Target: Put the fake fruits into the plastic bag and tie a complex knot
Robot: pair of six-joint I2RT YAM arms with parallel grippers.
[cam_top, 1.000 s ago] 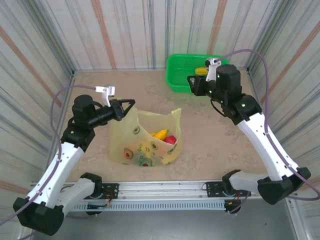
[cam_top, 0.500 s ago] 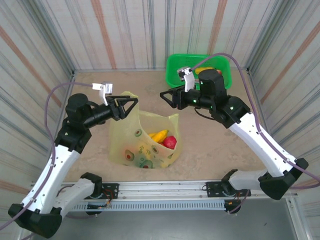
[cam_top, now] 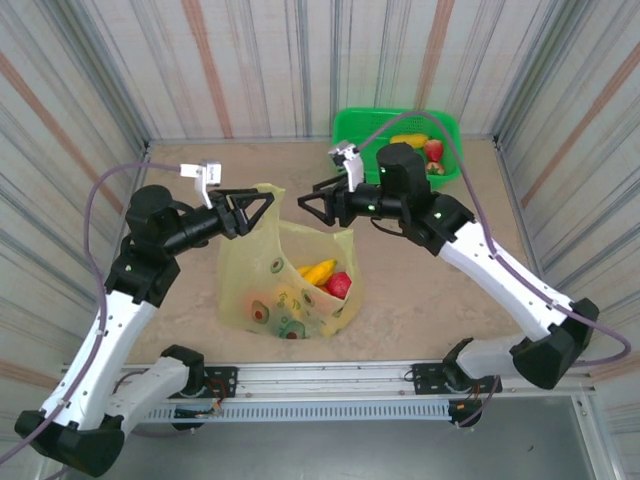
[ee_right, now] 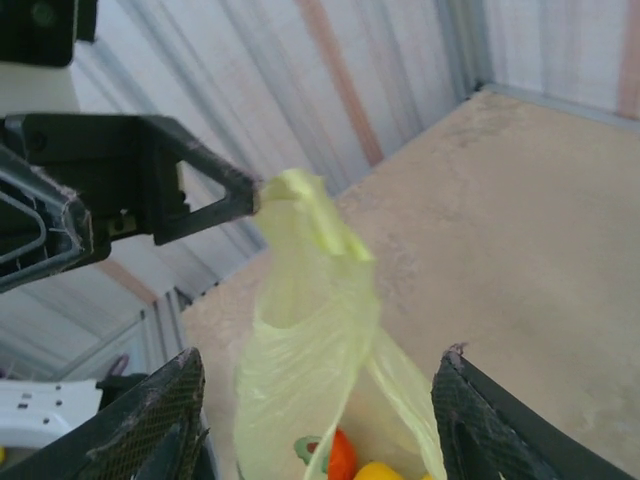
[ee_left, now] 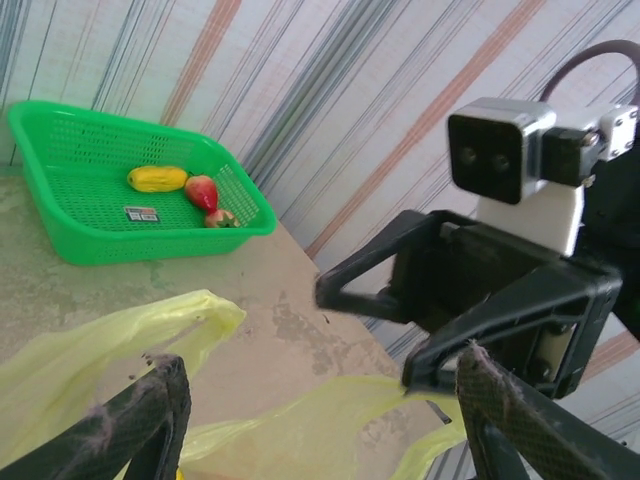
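Note:
The yellow-green plastic bag [cam_top: 285,285] stands open on the table with a yellow banana [cam_top: 320,269] and a red fruit [cam_top: 340,285] inside. Its left handle [cam_top: 262,195] sticks up beside the tip of my left gripper [cam_top: 252,210], which is open and holds nothing. My right gripper [cam_top: 312,205] is open too, hovering over the bag's mouth and facing the left one. In the right wrist view the handle [ee_right: 310,225] rises between the spread fingers [ee_right: 160,420], with the red fruit [ee_right: 340,455] below. In the left wrist view the bag's handles [ee_left: 180,320] lie under the open gripper [ee_left: 320,420].
A green mesh basket [cam_top: 352,150] stands at the back right against the wall, holding a banana [cam_top: 410,140] and a red fruit [cam_top: 433,150]. Striped walls enclose the table on three sides. Bare tabletop lies to the right of the bag.
My left gripper has opened beside the bag's left handle. My right arm has swung left from above the basket to over the bag's mouth, its jaws spreading wider.

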